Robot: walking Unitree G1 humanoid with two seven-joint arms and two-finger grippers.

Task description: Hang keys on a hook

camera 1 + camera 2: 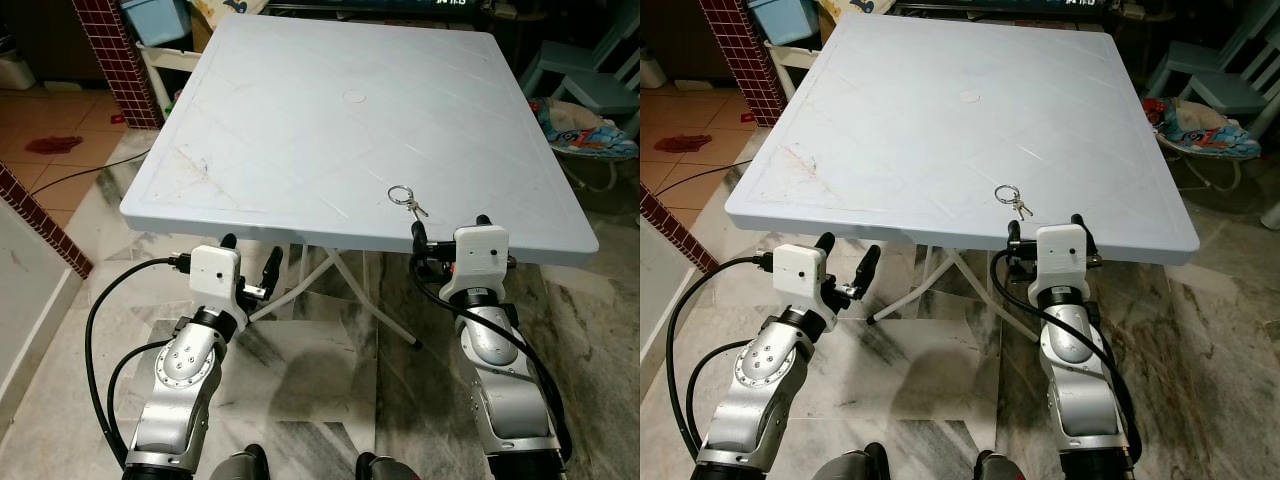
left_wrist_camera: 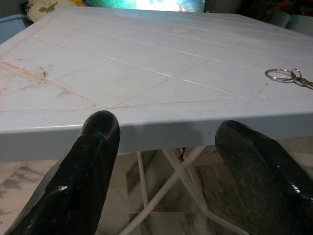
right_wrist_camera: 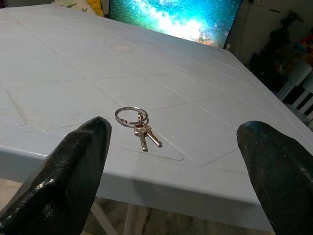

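Observation:
A small bunch of keys (image 1: 405,198) on a metal ring lies flat on the pale blue plastic table (image 1: 330,130), close to its near edge and right of the middle. My right gripper (image 1: 450,226) is open just below that edge, right in front of the keys (image 3: 137,126), which sit between its two black fingers (image 3: 73,171) in the right wrist view. My left gripper (image 1: 250,250) is open too, below the near edge further left. In the left wrist view the keys (image 2: 288,76) lie off to one side of it.
White folding legs (image 1: 340,290) cross under the table. A red tiled pillar (image 1: 115,60) and a blue bin (image 1: 155,18) stand at the back left. A blue chair (image 1: 590,70) and a colourful cushion (image 1: 585,130) are at the right. A lit screen (image 3: 171,17) glows beyond the far edge.

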